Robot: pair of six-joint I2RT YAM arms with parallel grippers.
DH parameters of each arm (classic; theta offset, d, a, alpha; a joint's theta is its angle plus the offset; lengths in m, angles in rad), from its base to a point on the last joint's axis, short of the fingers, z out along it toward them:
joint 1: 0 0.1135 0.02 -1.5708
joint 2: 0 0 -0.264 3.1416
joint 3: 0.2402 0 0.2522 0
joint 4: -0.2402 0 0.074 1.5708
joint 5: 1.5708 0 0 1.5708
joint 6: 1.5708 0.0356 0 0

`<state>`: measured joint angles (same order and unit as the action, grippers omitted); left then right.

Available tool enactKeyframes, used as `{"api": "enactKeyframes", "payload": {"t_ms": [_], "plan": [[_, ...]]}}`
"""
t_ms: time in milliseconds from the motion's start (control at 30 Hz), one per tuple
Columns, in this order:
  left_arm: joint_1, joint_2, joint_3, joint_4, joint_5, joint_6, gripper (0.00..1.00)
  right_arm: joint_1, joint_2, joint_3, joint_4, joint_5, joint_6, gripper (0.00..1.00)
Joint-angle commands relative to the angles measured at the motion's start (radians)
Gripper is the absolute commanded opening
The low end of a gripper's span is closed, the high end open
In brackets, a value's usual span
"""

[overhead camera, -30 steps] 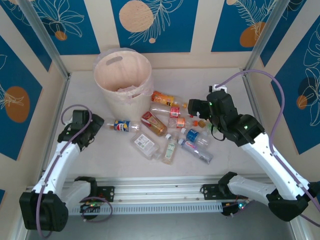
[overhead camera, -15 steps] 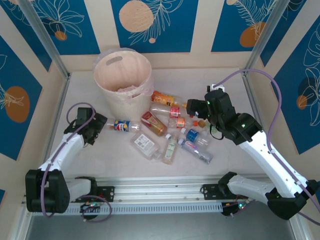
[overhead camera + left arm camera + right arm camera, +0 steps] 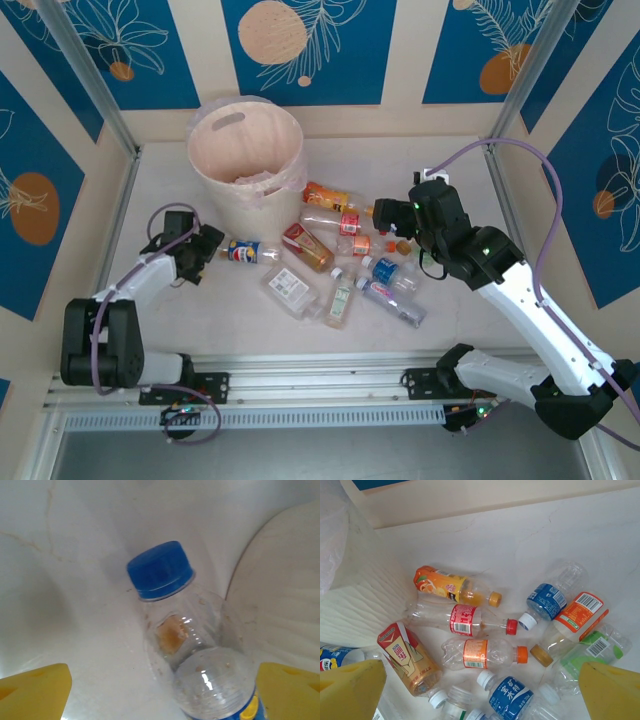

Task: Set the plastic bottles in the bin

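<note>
Left wrist view: the left gripper [image 3: 160, 697] is held wide open, and its yellow pads [image 3: 32, 692] are set either side of a blue-capped bottle [image 3: 182, 640] lying on the table [image 3: 450, 160] just in front of the bin [image 3: 240, 205]. No squeeze is seen on the bottle yet. Over the last second this gripper has been brought in from further out, towards the cap end, and the arm has been lowered and stretched along the table. A pickup is judged to be about to start.

The right gripper [image 3: 385, 212] is also held wide open, above the far side of the pile and well to the right of the bin. It has been shifted slightly and carries nothing.

The other bottles [image 3: 485, 652] are left scattered on the table in front of and to the right of the bin, none of them gripped. Something small is seen at the bottom of the bin, too unclear to name. The bin wall stands close beside the blue-capped bottle, and a red-labelled bottle [image 3: 307, 247] lies near its base end, so little room is left there.
</note>
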<state>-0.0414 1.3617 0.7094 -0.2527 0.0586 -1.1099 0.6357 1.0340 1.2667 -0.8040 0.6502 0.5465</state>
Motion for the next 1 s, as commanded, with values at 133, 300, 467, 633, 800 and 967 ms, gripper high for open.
{"api": "enactKeyframes", "payload": {"t_ms": [133,300,467,633,800,967], "plan": [[-0.006,0.099,0.036,0.104,0.101,-0.036,0.95,0.004,-0.014,-0.013,0.019,-0.004,0.024,0.99],[-0.031,0.131,0.054,0.108,0.094,-0.038,0.93,0.004,-0.022,-0.012,0.015,-0.006,0.031,0.99],[-0.048,0.148,0.049,0.126,0.095,-0.058,0.9,0.004,-0.035,-0.018,0.019,-0.012,0.039,0.99],[-0.061,0.167,0.042,0.154,0.101,-0.086,0.91,0.004,-0.041,-0.024,0.018,-0.011,0.046,0.99],[-0.066,0.191,0.044,0.161,0.095,-0.099,0.91,0.004,-0.049,-0.026,0.01,-0.003,0.05,0.99],[-0.066,0.208,0.041,0.168,0.087,-0.103,0.87,0.004,-0.061,-0.027,0.009,0.007,0.049,0.99]]}}
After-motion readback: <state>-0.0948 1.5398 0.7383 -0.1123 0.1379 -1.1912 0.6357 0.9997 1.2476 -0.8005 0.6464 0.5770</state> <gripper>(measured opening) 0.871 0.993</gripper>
